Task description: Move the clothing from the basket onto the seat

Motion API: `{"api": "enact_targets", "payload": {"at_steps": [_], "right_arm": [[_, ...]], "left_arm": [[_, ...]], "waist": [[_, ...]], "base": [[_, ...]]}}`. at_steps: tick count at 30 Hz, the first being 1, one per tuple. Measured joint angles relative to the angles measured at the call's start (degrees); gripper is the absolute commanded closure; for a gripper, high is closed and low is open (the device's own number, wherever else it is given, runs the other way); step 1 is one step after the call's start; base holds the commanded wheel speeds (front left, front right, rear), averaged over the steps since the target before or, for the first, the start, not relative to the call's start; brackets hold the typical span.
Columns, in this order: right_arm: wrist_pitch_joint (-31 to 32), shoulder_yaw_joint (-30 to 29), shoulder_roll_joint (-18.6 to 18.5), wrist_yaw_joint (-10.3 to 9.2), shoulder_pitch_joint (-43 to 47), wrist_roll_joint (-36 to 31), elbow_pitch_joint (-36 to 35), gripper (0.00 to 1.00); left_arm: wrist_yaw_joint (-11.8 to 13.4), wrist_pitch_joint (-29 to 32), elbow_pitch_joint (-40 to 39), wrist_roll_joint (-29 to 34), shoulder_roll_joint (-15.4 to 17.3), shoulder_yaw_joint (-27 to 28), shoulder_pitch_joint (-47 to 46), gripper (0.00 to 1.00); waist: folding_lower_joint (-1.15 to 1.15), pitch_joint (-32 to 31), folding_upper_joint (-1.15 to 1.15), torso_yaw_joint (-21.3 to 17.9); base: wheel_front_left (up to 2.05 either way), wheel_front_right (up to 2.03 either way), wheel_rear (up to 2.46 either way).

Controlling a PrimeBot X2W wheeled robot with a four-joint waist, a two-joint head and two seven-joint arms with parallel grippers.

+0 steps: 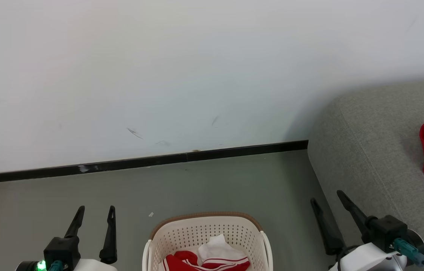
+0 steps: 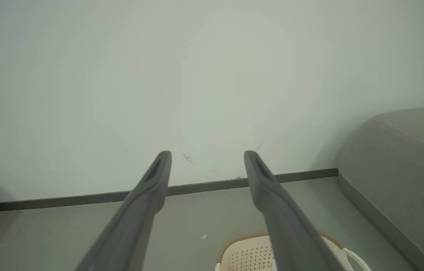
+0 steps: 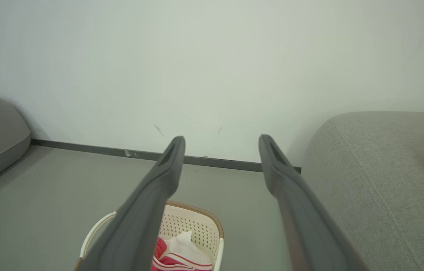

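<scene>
Between basket (image 1: pixel 206 215) and seat (image 1: pixel 377 150), floor gap (image 1: pixel 294 210), seemingly narrow

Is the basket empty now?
No, red and white clothing lies inside the basket in the head view.

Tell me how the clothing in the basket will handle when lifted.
Likely floppy: the clothing lies crumpled in soft folds. Probably light, being thin cloth, so the basket may stay put. Red and white layers overlap, so one pinch might drag several.
</scene>
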Motion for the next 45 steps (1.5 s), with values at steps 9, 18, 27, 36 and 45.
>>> {"api": "enact_targets", "payload": {"at_steps": [9,18,27,36,45], "right_arm": [[0.0,0.1,0.4,0.0,1.1,-0.4,-2.0,0.0],[0.1,-0.1,0.5,0.0,2.3,-1.3,-3.8,0.0],[0.1,-1.1,0.6,0.0,3.0,-1.9,-6.5,0.0],[0.1,-3.9,0.7,0.0,3.2,-2.9,-10.6,0.0],[0.1,-7.1,0.7,0.0,3.2,-3.6,-14.9,0.0]], "left_arm": [[0.0,0.0,0.4,0.0,0.0,0.1,0.1,0.0],[0.1,0.0,0.6,0.0,0.2,0.4,0.6,0.0],[-0.1,0.5,1.2,0.9,1.5,-0.7,1.3,0.0],[-2.5,2.8,2.4,3.3,2.2,-4.2,-2.7,0.0],[-5.1,5.6,6.3,6.7,2.1,-9.4,-7.3,0.0]], "waist": [[0.0,0.3,0.0,0.0],[0.0,1.1,0.0,-0.1],[0.0,2.6,0.0,-0.1],[0.0,5.0,0.0,-0.6],[0.0,8.5,0.0,-1.4]], "base": [[0.0,0.0,0.0],[0.0,0.0,0.0],[0.0,0.0,0.0],[0.0,0.0,0.0],[0.0,0.0,0.0]]}}
